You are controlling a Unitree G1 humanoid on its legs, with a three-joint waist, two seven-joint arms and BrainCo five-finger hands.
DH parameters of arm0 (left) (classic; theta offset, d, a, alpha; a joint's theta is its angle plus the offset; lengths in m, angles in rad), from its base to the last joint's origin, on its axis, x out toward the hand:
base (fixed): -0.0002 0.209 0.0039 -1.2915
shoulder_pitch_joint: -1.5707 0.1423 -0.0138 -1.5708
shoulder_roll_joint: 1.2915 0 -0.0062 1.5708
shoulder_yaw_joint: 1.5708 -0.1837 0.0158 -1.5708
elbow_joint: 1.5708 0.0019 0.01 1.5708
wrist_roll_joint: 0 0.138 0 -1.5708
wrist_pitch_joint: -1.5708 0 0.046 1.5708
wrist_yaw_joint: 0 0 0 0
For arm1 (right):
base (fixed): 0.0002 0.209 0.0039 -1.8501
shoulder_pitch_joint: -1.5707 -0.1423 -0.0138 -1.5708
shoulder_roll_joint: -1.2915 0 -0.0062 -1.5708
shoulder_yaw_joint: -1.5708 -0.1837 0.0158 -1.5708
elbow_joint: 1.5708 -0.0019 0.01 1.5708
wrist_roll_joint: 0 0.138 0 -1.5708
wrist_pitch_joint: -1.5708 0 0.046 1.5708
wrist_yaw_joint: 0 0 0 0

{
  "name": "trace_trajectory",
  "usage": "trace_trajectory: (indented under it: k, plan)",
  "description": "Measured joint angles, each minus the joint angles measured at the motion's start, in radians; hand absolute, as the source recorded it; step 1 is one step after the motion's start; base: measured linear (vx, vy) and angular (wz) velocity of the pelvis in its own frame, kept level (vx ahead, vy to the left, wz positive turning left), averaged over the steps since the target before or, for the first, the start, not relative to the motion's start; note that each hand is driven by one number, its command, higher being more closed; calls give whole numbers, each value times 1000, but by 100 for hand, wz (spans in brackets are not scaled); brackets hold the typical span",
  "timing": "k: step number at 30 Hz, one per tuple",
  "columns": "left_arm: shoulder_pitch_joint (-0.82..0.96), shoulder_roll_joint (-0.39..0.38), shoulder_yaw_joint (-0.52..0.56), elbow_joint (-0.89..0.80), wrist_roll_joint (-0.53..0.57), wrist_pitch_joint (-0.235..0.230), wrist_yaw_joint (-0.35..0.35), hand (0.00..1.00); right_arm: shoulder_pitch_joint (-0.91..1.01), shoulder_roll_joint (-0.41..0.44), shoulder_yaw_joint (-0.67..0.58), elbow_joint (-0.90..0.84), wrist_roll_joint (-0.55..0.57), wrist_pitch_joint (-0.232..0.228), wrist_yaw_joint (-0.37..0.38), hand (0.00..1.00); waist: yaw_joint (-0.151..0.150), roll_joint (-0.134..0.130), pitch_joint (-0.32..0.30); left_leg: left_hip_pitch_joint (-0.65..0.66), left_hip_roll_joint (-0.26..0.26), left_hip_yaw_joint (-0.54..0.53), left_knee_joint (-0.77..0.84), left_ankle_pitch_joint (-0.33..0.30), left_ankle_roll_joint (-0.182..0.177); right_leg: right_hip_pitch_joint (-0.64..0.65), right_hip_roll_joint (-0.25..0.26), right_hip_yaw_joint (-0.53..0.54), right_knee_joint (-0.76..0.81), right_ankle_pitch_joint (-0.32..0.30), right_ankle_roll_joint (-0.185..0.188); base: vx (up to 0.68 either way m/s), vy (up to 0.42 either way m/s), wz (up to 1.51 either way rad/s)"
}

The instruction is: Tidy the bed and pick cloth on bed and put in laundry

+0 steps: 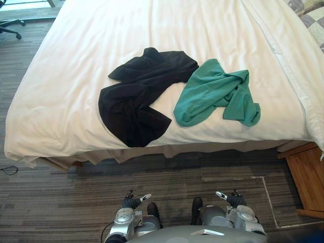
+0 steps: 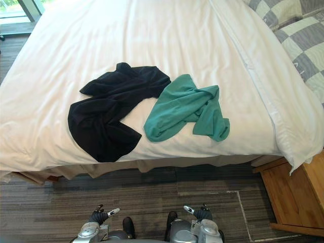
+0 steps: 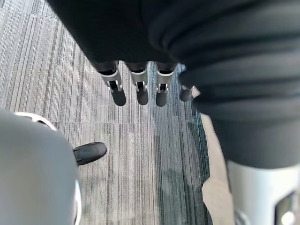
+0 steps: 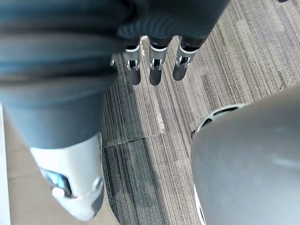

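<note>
The black cloth (image 1: 136, 96) and the green cloth (image 1: 212, 93) lie crumpled side by side on the bed (image 1: 152, 25), in its near half, close to the edge that faces the robot. The black one is toward the bed's left side and reaches almost to the near edge. The green one is to its right, and the two touch or nearly touch where they meet. The bed's white cover is otherwise fairly smooth, with a long fold running up its right side toward a checked pillow (image 2: 298, 40) at the far right corner. A wooden stand (image 1: 309, 177) sits just off the bed's near right corner. Carpet (image 1: 61, 202) lies between the bed and the robot. Both hands hang low over that carpet, well short of the bed's near edge. The left hand (image 3: 140, 86) has its fingers straight and relaxed, holding nothing, and the right hand (image 4: 154, 70) is the same, slack and empty. I judge the task has not yet begun: nothing is picked up, and the step in hand is the approach. The next move calls for closing on the bed's near edge, reaching over it and gathering one cloth in a full clench, likely the black one, which lies nearest. Loose folds may trail or slip, so a bunched grasp would serve better than a pinch. Where the laundry goes I cannot tell.
</note>
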Motion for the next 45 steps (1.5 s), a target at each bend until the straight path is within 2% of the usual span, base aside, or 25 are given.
trace_trajectory:
  k: [4, 6, 9, 11, 13, 15, 18, 19, 21, 23, 25, 27, 28, 31, 33, 36, 38, 40, 45]
  plan:
    - [16, 0, 118, 0, -90, 0, 7, 0, 13, 4, -107, 11, 62, 5, -1, 0, 2, -3, -1, -21, 0, -1, 54, -30, -1, 15, -8, -3, -15, 3, 6, 15, 18, 8]
    - [17, 7, 216, 0, -146, 1, 13, 0, 37, -1, -209, 1, 128, 5, -8, 0, 2, -5, -1, -53, -4, 0, 116, -39, -3, 21, -27, -17, -14, 2, 7, 33, 10, 18]
    - [12, 28, 406, -1, -229, 0, 36, 0, 58, -33, -400, -28, 233, 6, -39, 0, 1, 4, -4, -51, -10, 5, 118, -38, -5, 22, -35, -23, -6, -4, 8, 27, -3, 4]
    - [10, 66, 529, -31, -274, 0, 52, 0, 82, -43, -512, -128, 275, 4, -74, 0, -1, 5, -4, -37, -9, 9, 100, -38, -4, 7, -37, -20, 33, -25, 7, -2, -18, -5]
    - [7, 115, 592, -85, -311, -6, 71, 0, 96, -64, -609, -240, 308, -1, -116, 0, -3, 4, -6, -31, -11, 8, 83, -41, -5, -16, -41, -17, 73, -53, 6, -16, -10, 1]
    - [-5, 151, 600, -118, -339, -14, 89, 0, 102, -86, -644, -309, 311, -6, -145, 0, -2, 5, -8, -32, -11, 6, 77, -42, -4, -25, -40, -17, 87, -63, 4, -34, -28, 2]
    - [-9, 184, 590, -303, -370, -56, 140, 0, 119, -136, -697, -547, 259, -9, -222, 0, 0, 10, -27, -35, -11, 3, 76, -45, -3, -33, -39, -14, 97, -72, 6, -1, -10, 0]
    - [-9, 185, 588, -336, -371, -61, 149, 0, 119, -143, -698, -576, 244, -10, -232, 0, 1, 11, -31, -35, -11, 3, 76, -46, -3, -33, -39, -13, 97, -73, 6, 38, -13, 0]
    - [-14, 213, 522, -511, -375, -104, 192, 0, 112, -186, -688, -693, 156, -31, -269, 0, 5, 8, -44, -35, -14, 3, 82, -53, -1, -33, -37, -11, 103, -75, 4, 57, -4, -3]
    - [-25, 242, 503, -604, -375, -130, 208, 0, 97, -224, -668, -729, 105, -37, -280, 0, 5, 7, -49, -36, -12, 3, 93, -64, 0, -31, -36, -9, 106, -76, 3, 77, -8, -7]
    - [-49, 303, 486, -652, -368, -156, 217, 0, 67, -287, -616, -742, 20, -36, -282, 0, 5, 9, -48, -38, -11, 11, 115, -80, 1, -31, -35, 3, 107, -77, 3, 62, 8, -17]
    - [-126, 410, 434, -656, -314, -161, 226, 0, 13, -402, -504, -742, -81, -35, -270, 0, 4, 19, -39, -61, -4, 21, 184, -119, 11, -34, -36, 16, 118, -78, 4, 36, 19, -18]
    - [-174, 454, 406, -656, -297, -163, 227, 0, -23, -463, -432, -742, -94, -37, -265, 0, 2, 25, -29, -83, 3, 23, 236, -142, 17, -43, -36, 24, 133, -79, 3, -2, 11, -13]
    - [-274, 537, 347, -657, -273, -179, 225, 0, -119, -554, -300, -743, -123, -54, -249, 0, 0, 31, -4, -144, 17, 24, 335, -171, 28, -82, -43, 38, 173, -79, 3, -52, 27, -9]
    - [-390, 619, 284, -658, -239, -190, 227, 0, -247, -618, -167, -744, -160, -76, -244, 0, 2, 33, 45, -212, 31, 27, 410, -192, 37, -143, -42, 64, 212, -78, 3, -127, 41, -11]
    - [-472, 660, 229, -657, -167, -177, 245, 0, -359, -652, -52, -744, -178, -85, -231, 0, 4, 36, 78, -269, 38, 31, 443, -198, 42, -201, -47, 80, 234, -77, 2, -107, 18, -7]
    - [-525, 677, 182, -653, -104, -158, 245, 0, -427, -662, 26, -744, -200, -88, -214, 0, 8, 40, 111, -286, 44, 31, 463, -208, 43, -217, -49, 84, 248, -77, 2, -88, 36, -7]
    - [-588, 692, 113, -625, -54, -132, 240, 0, -491, -682, 110, -744, -200, -93, -198, 0, 9, 43, 117, -327, 44, 33, 474, -209, 43, -266, -53, 88, 263, -70, -3, -92, 28, -2]
    - [-718, 722, 24, -549, 37, -85, 216, 0, -573, -684, 141, -755, -200, -95, -179, 0, 7, 52, 161, -367, 42, 43, 474, -204, 50, -312, -53, 102, 257, -43, -4, -51, 28, -6]
